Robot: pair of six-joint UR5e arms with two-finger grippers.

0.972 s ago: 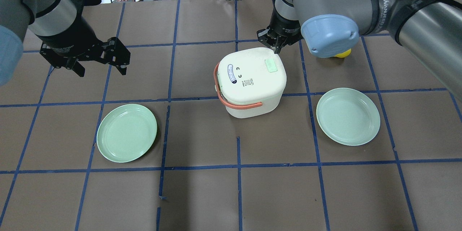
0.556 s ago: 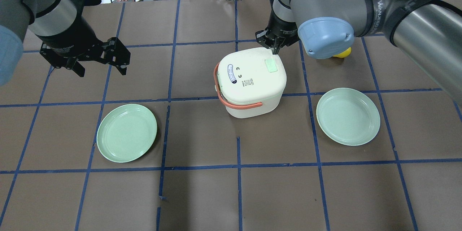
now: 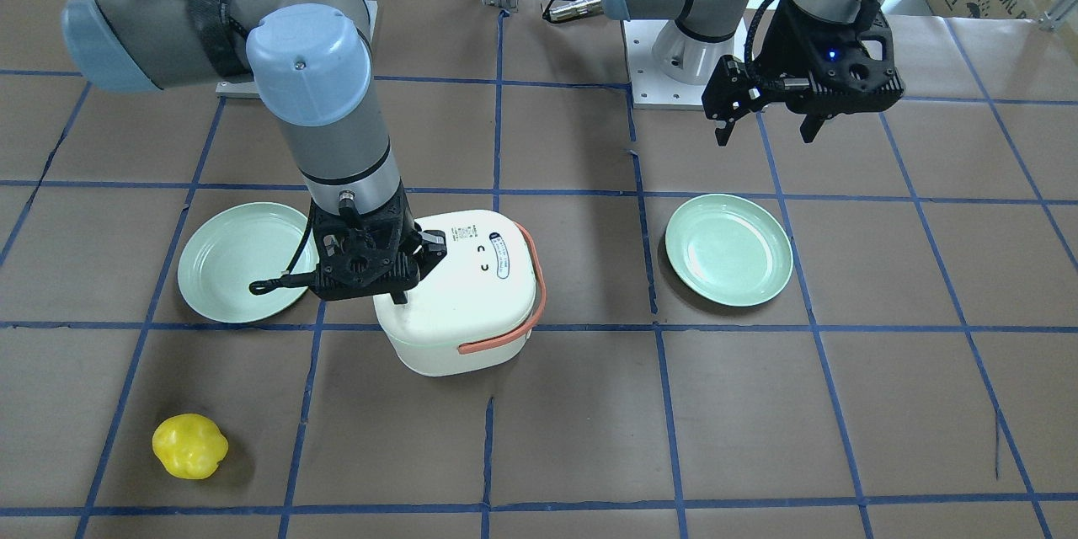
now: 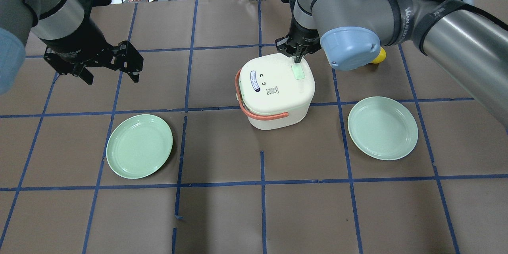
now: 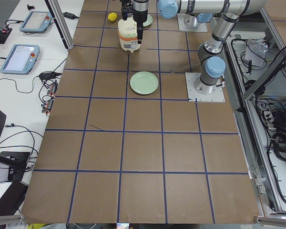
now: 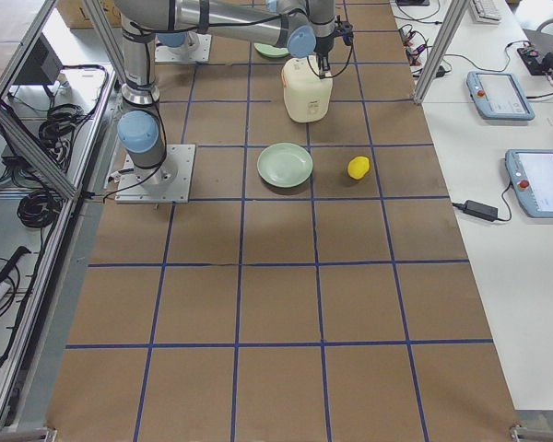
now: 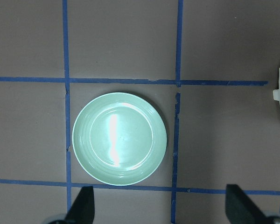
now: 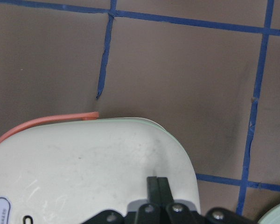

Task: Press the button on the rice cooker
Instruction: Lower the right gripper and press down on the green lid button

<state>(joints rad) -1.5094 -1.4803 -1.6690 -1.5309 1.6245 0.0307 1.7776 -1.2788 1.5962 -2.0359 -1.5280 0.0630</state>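
The white rice cooker (image 4: 278,91) with a salmon-orange handle (image 4: 264,116) stands mid-table, lid shut. A mint-green button (image 4: 298,72) sits on the lid's far right. My right gripper (image 4: 297,61) is shut and empty, pointing down with its tips at the button's far edge; I cannot tell if they touch it. In the right wrist view the shut fingertips (image 8: 157,181) lie over the lid (image 8: 84,172) and hide the button. The cooker (image 3: 472,303) and right gripper (image 3: 396,296) also show in the front view. My left gripper (image 4: 111,76) is open and empty, far to the cooker's left.
One mint-green plate (image 4: 139,146) lies to the cooker's near left, another (image 4: 382,127) to its right. A yellow object (image 3: 189,445) lies beyond the right arm, partly hidden by the arm's elbow in the overhead view. The left wrist view looks down on a plate (image 7: 119,138).
My right gripper has moved left and down, from beside the cooker's far right corner to over the button's far edge. The left arm has not moved.
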